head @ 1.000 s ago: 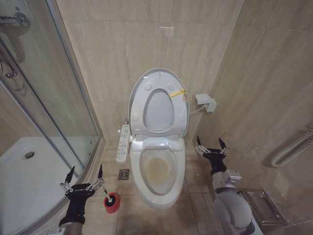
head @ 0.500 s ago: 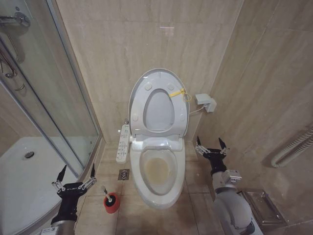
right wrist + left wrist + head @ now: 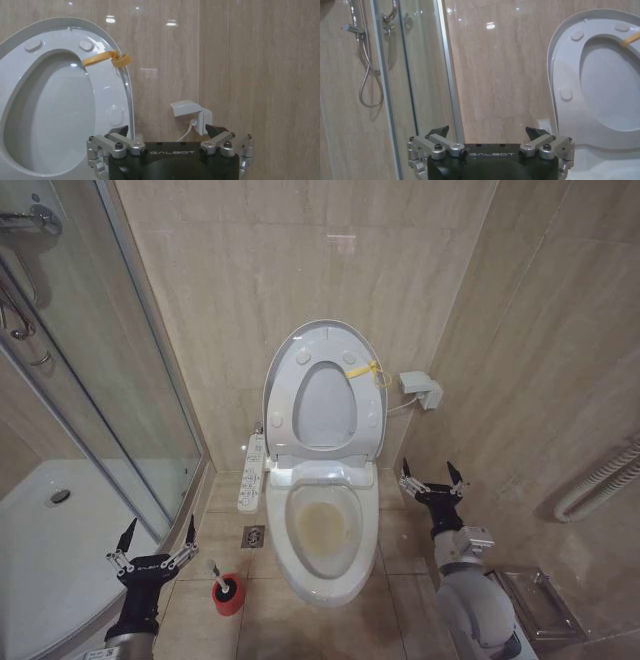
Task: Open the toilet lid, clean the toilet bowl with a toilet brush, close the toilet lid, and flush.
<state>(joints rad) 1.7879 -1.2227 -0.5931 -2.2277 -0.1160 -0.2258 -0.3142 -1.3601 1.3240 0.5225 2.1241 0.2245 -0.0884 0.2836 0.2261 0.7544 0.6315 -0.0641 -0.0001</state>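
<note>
Hovering left gripper [image 3: 153, 553] well above floor, jaws spread, empty. Brush [image 3: 222, 578] stands in red cup [image 3: 227, 594] just to its right, handle tilted toward it; left arm nearer. Lid [image 3: 325, 396] already up against wall, bowl [image 3: 322, 532] exposed. Right gripper [image 3: 431, 480] beside bowl, jaws open, idle.

White toilet lid [image 3: 318, 340] raised against wall, toilet bowl [image 3: 322, 530] open, yellowish inside, toilet brush [image 3: 224, 582] in red cup, left
</note>
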